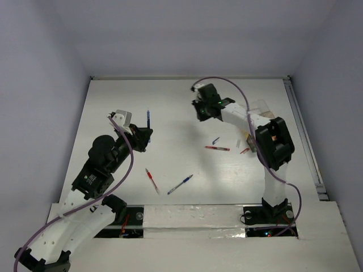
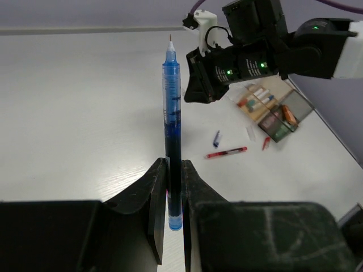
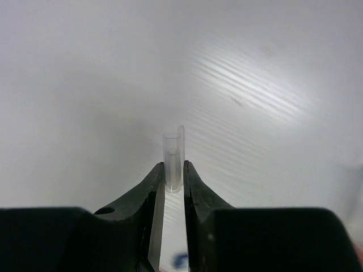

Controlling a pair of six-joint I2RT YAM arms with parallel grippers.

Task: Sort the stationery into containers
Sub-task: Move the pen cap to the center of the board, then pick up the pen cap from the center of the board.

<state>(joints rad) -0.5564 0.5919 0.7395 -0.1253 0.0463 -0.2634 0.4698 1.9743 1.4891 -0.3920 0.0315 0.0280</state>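
While upright, blue pen (image 2: pixel 172 113) within left hand (image 2: pixel 173 165).

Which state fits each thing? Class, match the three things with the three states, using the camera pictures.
Things:
1. uncapped blue pen
2. clear pen cap
3. red pen near the organiser

States:
A. lying on the table
B. pinched between the right fingers
C. pinched between the left fingers

Pairs: 1-C; 2-B; 3-A
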